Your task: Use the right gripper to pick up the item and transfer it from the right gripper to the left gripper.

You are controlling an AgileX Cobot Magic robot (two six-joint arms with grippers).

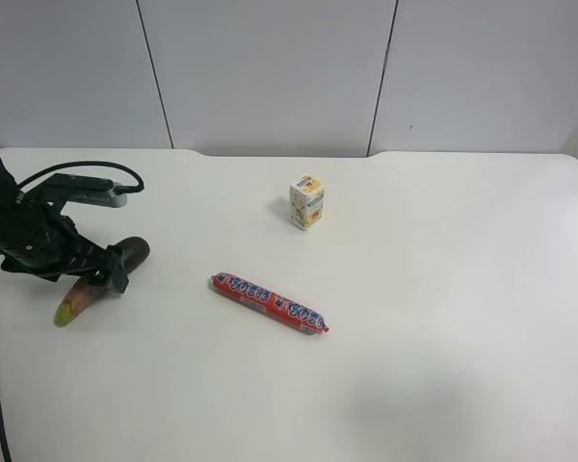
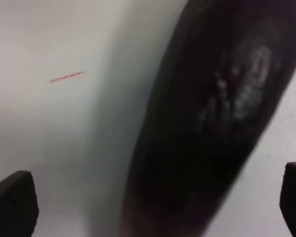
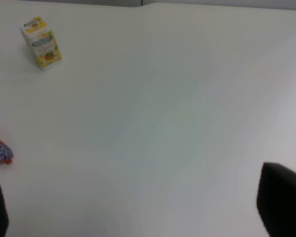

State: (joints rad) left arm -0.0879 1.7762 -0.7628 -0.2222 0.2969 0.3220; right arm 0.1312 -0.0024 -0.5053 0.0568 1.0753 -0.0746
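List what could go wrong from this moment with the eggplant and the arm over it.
1. The left gripper stands open astride the eggplant, which lies on the table; lifting away carelessly could nudge or roll it.
2. The eggplant lies well in from the table's edge, but a push might send it rolling.

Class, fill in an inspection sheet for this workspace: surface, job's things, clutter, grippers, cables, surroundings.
Surface: white table, one small red mark in the left wrist view.
Job's things: eggplant lying on the table between the left gripper's jaws.
Clutter: red sausage stick mid-table; small carton upright behind it.
Grippers: left gripper open astride the eggplant; right gripper open over bare table, holding nothing.
Cables: black cable looping over the left arm.
Surroundings: grey wall panels.
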